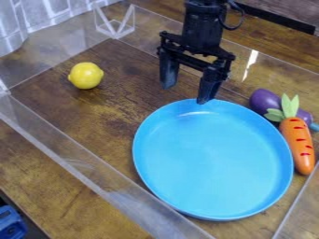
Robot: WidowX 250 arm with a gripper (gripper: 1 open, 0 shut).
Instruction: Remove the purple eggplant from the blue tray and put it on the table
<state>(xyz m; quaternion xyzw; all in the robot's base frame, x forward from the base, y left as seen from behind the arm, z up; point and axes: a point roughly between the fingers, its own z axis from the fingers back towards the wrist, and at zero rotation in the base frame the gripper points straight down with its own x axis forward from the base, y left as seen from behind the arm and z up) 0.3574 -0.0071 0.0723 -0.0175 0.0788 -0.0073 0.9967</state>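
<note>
The purple eggplant lies on the table at the right, just outside the rim of the blue tray and beside the carrot. The tray's inside holds nothing. My gripper hangs pointing down over the wood just beyond the tray's far-left rim, open, with nothing between its black fingers. It stands well to the left of the eggplant.
An orange carrot with green leaves lies along the tray's right rim. A yellow lemon sits at the left. Low clear acrylic walls edge the table, and a clear stand is at the back.
</note>
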